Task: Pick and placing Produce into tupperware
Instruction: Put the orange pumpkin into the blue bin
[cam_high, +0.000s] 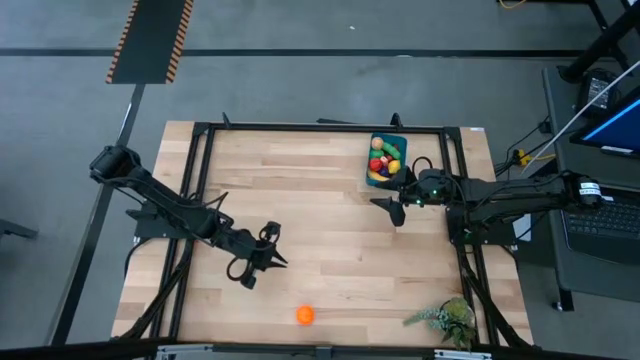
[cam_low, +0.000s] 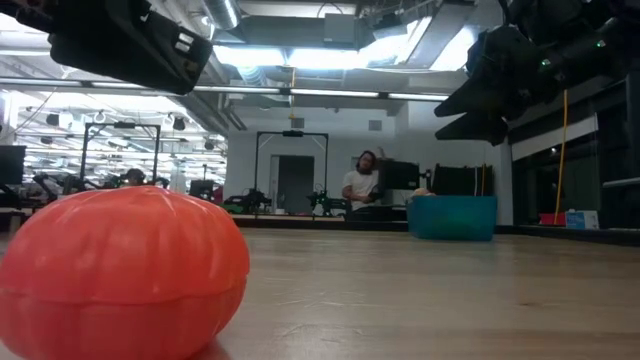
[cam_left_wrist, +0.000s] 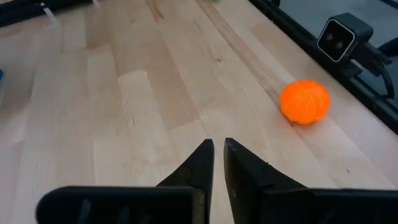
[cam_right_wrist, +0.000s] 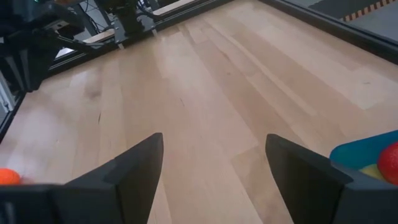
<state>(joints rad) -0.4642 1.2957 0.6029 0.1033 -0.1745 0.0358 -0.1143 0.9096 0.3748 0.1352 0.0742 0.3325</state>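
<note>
Orange (cam_high: 305, 316) is sitting alone near the table's (cam_high: 320, 180) front edge, bare wood all round it. Left gripper (cam_high: 250, 280) is hovering behind it, clenched, empty. Right gripper (cam_high: 392, 208) is hanging released just beside the tub (cam_high: 374, 141) at the far right edge. Tub contents are overlapping, hard to separate. Sprig (cam_high: 445, 320) is lying at the front right corner.

no readable text, labels, brands or numbers in any view. black-and-orange hazard-striped strip (cam_high: 150, 38) on floor beyond table: pattern only, no lettering. laptop screen (cam_high: 618, 130) at right edge glows blue; contents too small to read.
</note>
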